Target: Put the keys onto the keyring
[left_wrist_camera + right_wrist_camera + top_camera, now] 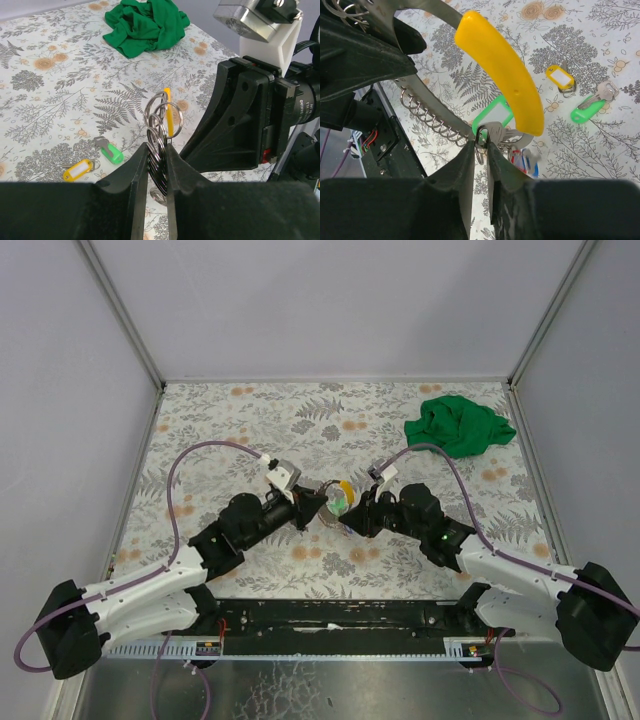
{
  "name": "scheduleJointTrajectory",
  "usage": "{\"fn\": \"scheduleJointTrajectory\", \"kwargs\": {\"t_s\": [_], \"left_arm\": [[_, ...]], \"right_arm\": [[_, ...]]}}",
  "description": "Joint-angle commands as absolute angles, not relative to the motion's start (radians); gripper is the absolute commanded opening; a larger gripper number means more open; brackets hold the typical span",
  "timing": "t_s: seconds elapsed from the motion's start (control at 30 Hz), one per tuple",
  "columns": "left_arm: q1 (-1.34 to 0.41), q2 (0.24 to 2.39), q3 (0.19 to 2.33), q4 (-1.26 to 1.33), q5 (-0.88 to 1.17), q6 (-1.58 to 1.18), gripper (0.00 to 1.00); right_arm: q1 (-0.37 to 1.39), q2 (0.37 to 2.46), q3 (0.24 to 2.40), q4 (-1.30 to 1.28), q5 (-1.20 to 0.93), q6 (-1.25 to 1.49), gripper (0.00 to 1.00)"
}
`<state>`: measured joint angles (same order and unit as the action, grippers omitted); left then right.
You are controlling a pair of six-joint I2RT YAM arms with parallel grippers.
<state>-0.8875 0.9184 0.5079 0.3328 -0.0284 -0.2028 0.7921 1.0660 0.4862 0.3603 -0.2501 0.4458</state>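
From above, the thin silvery-grey metal keyring (339,502) with its yellow plastic sleeve is only a small cluster where the two arms meet. It sits well apart from the crumpled green cloth (460,426), toward the arm bases. Only the wrist views show the grips. On the left gripper (157,150) the jaws are pressed onto the keyring's stacked wire coils, which stand up out of them. On the right gripper (482,144) the jaws are nearly together, nipping a small ring hung on the loop. The yellow-tagged metal key (80,169) and green-tagged metal key (110,151) lie on the floral tabletop (50,100), well apart from the cloth and clear of both jaws.
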Motion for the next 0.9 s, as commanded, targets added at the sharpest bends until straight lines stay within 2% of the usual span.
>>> {"fn": "scheduleJointTrajectory", "kwargs": {"t_s": [0.0, 0.07, 0.13, 0.43, 0.57, 0.8, 0.87], "left_arm": [[-0.896, 0.896, 0.498, 0.463, -0.052, -0.199, 0.00], [-0.896, 0.890, 0.492, 0.468, -0.062, -0.204, 0.00], [-0.896, 0.882, 0.479, 0.476, -0.076, -0.215, 0.00], [-0.894, 0.855, 0.437, 0.514, -0.221, -0.273, 0.00], [-0.895, 0.844, 0.433, 0.545, -0.225, -0.252, 0.00], [-0.894, 0.821, 0.434, 0.594, -0.142, -0.175, 0.00], [-0.894, 0.815, 0.433, 0.596, -0.148, -0.191, 0.00]], "right_arm": [[0.801, 1.067, 0.483, 0.432, -0.283, 0.456, 0.15], [0.802, 1.060, 0.484, 0.439, -0.289, 0.451, 0.05], [0.801, 1.052, 0.488, 0.439, -0.306, 0.435, 0.00], [0.802, 0.988, 0.470, 0.437, -0.435, 0.336, 0.00], [0.805, 0.968, 0.448, 0.372, -0.470, 0.294, 0.01], [0.805, 0.868, 0.442, 0.264, -0.365, 0.238, 0.32], [0.805, 0.838, 0.441, 0.266, -0.341, 0.203, 0.37]]}}
